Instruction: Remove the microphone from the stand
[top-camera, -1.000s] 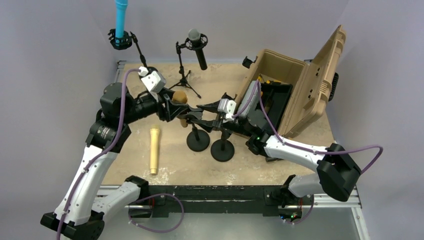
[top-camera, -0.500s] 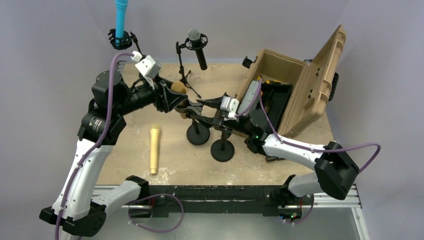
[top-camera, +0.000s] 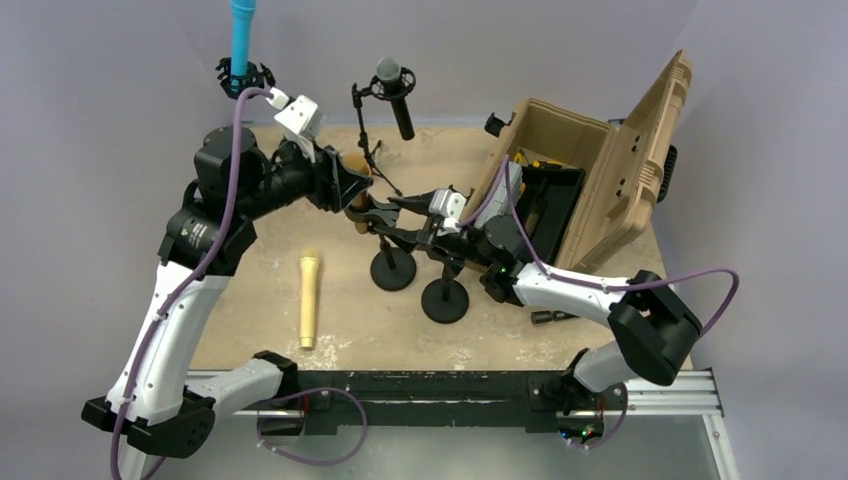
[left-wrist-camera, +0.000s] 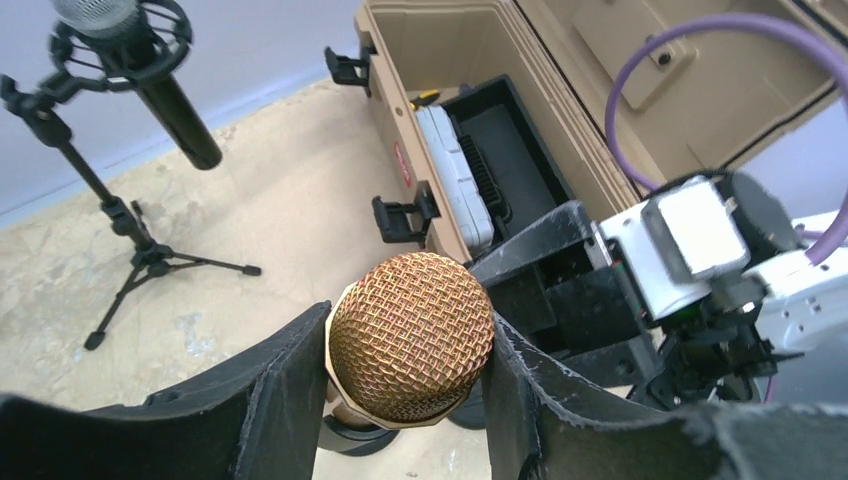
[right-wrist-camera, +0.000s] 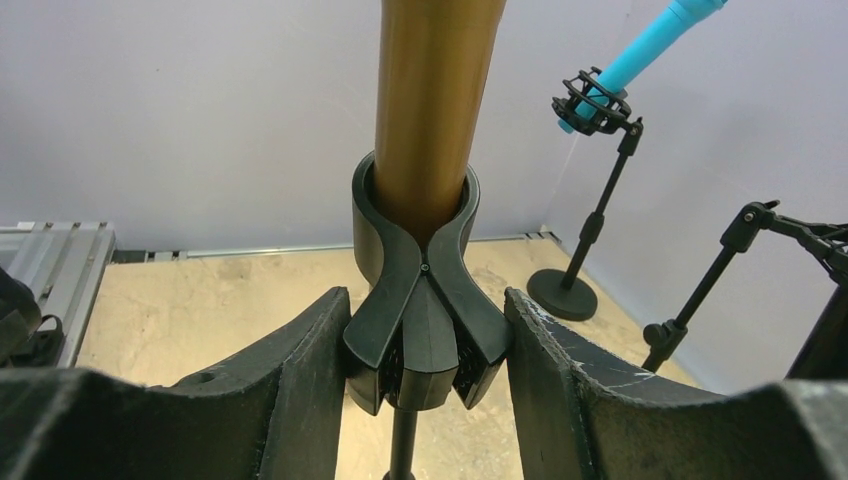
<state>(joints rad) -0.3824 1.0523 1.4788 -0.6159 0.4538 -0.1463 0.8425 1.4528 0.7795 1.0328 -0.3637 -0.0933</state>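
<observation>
A gold microphone (left-wrist-camera: 411, 338) stands with its body (right-wrist-camera: 435, 100) in the black clip (right-wrist-camera: 425, 310) of a round-base stand (top-camera: 393, 270). My left gripper (left-wrist-camera: 410, 350) is shut on its mesh head, one finger on each side. In the top view the left gripper (top-camera: 350, 190) sits at the centre back, over the stand. My right gripper (right-wrist-camera: 425, 350) is shut on the clip just below the microphone body, and in the top view it (top-camera: 385, 215) reaches in from the right.
A second round-base stand (top-camera: 445, 300) is close in front. Another gold microphone (top-camera: 308, 302) lies on the table at left. A blue microphone on a stand (top-camera: 241, 40) and a black one on a tripod (top-camera: 398, 95) stand at the back. An open tan case (top-camera: 600, 160) stands at right.
My left gripper has moved up and toward the back with the microphone head. My right gripper and the stand's clip have shifted slightly back with it. Both grips are unchanged.
</observation>
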